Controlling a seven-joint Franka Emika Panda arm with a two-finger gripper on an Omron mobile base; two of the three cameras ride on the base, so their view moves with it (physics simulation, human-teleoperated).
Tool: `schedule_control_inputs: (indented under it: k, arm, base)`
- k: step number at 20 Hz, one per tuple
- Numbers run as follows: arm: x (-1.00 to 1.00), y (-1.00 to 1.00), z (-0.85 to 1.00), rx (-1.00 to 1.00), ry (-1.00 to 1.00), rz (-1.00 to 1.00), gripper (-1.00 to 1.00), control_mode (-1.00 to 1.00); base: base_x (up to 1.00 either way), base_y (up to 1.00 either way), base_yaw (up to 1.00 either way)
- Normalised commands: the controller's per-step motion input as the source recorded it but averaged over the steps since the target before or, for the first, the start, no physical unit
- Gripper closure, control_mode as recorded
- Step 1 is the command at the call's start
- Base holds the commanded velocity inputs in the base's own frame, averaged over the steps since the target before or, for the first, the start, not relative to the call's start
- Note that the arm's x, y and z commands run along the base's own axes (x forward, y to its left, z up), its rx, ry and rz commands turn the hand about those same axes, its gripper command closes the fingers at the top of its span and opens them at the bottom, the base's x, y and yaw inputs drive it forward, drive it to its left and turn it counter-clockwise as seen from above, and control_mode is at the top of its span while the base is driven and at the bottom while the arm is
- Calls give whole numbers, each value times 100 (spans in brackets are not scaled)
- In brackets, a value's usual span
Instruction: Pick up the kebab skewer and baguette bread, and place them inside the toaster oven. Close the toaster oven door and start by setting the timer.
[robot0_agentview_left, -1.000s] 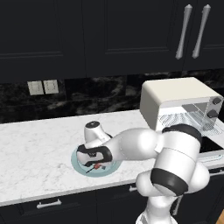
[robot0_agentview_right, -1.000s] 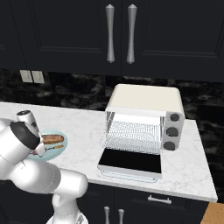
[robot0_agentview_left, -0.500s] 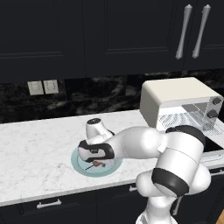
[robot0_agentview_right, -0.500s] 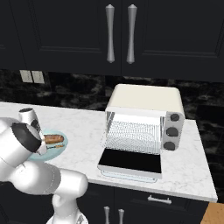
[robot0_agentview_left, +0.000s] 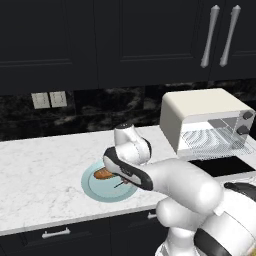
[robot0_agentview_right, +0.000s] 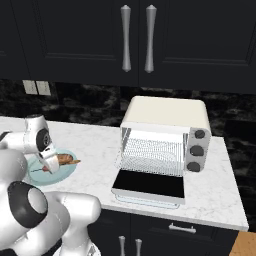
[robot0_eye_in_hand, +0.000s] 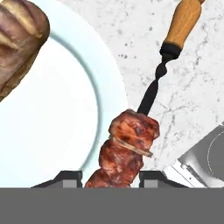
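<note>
Where the plate (robot0_eye_in_hand: 94, 94) rims lower centre, gripper (robot0_eye_in_hand: 110, 178) clamps kebab skewer (robot0_eye_in_hand: 129, 146); baguette bread (robot0_eye_in_hand: 17, 39) upper left.

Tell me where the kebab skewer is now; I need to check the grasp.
In the hand view the kebab skewer sits between the claw fingertips, meat over the plate rim, right of the baguette bread, its wooden handle over the counter.

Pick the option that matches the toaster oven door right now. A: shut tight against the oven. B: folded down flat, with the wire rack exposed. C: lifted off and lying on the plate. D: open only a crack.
B: the toaster oven door lies folded down flat on the counter in front of the toaster oven, and the wire rack inside is in plain view.
</note>
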Motion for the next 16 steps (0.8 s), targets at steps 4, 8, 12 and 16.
schedule_control_inputs:
  k: [4,8,12,16]
  arm:
    - [-17,-98,60,0,-6,-3,100,-100]
    - [-1,-97,51,0,-6,-4,100,-100]
    - [2,-94,66,2,-2,-3,100,-100]
    - [5,-93,46,1,-2,-11,100,-100]
  base:
    - [0,0,0]
    - [0,0,0]
    - [0,0,0]
    - [0,0,0]
